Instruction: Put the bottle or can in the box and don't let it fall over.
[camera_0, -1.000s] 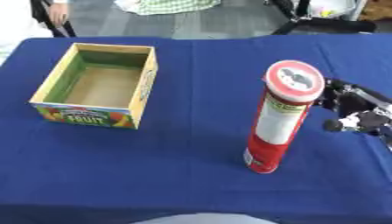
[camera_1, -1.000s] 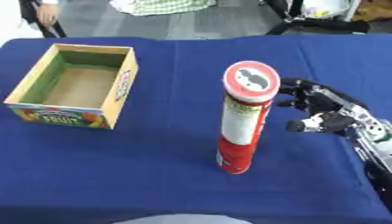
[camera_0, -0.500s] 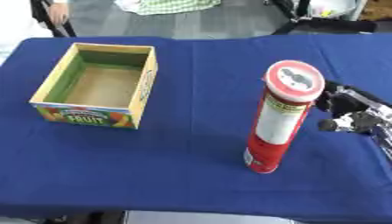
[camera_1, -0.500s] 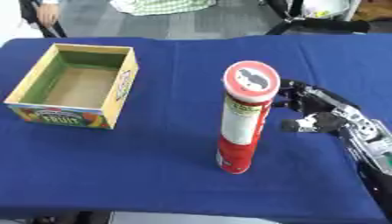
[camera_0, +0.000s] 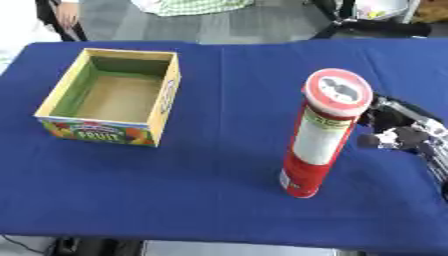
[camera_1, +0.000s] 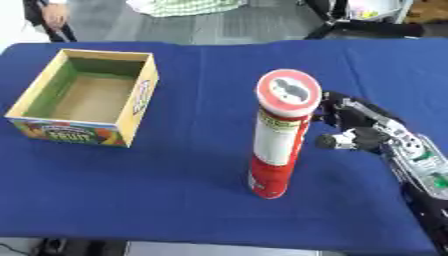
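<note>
A tall red can (camera_1: 278, 137) with a white lid stands upright on the blue table (camera_0: 219, 80), right of centre. The robot's right hand (camera_1: 363, 131) hangs just beside it, fingers spread apart, thumb tip close to the can's side but holding nothing. The open cardboard box (camera_0: 114, 97) sits well apart to the left, printed with fruit
</note>
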